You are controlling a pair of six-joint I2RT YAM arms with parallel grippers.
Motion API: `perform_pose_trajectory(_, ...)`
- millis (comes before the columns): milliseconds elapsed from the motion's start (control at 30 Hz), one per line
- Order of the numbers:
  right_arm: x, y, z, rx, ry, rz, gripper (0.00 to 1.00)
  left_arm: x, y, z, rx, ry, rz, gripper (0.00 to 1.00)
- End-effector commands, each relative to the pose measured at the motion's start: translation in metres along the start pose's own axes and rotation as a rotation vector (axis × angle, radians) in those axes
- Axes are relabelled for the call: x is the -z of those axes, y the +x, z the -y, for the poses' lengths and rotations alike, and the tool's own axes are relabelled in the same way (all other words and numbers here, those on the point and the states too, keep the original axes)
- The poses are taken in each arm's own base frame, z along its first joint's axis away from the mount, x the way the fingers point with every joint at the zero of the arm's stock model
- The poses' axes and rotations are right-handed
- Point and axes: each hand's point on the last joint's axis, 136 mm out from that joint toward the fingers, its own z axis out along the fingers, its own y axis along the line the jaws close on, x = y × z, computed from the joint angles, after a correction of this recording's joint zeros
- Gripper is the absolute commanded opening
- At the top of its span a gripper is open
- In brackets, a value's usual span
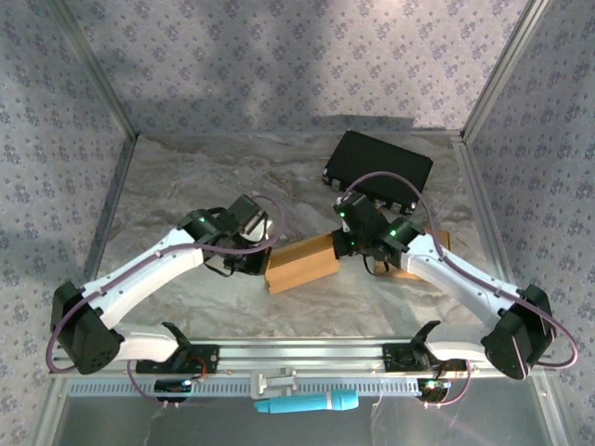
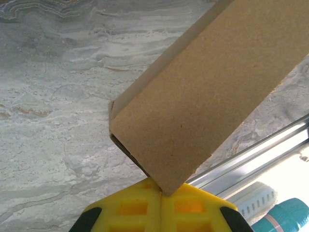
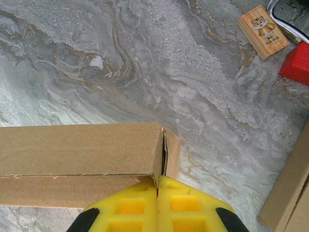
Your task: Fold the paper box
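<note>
Left gripper (image 2: 160, 195) closed, seemingly touching box (image 2: 207, 92).

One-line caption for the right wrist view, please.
Right gripper, shut, holds the end of the paper box above the marbled table; a tiger block lies beyond.

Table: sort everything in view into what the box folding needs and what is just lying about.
For the job:
paper box
left gripper, shut, at one end of the box
right gripper, shut, at the other end

Lying about:
black case
wooden block with a tiger picture
red block
teal pen-shaped tool on the front rail
</note>
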Motion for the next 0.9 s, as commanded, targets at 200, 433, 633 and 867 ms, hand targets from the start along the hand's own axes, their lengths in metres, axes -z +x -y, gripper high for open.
perform_pose_trajectory(200,0.029,0.022,-0.005,-0.082,-0.083,-0.039,0.27,-0.012,-0.004,-0.001,0.024,-0.050,0.055,0.00)
perform_pose_trajectory(433,0.054,0.026,-0.006,-0.352,-0.210,-0.029,0.50,-0.014,-0.004,0.002,0.030,-0.055,0.054,0.00)
perform_pose_trajectory(633,0.061,0.017,0.005,-0.704,-0.255,-0.019,0.58,-0.015,-0.003,0.005,0.024,-0.055,0.047,0.00)
perform_pose_trajectory(867,0.051,-0.003,0.008,-1.073,-0.341,-0.053,0.62,-0.016,-0.002,0.007,0.020,-0.059,0.040,0.00)
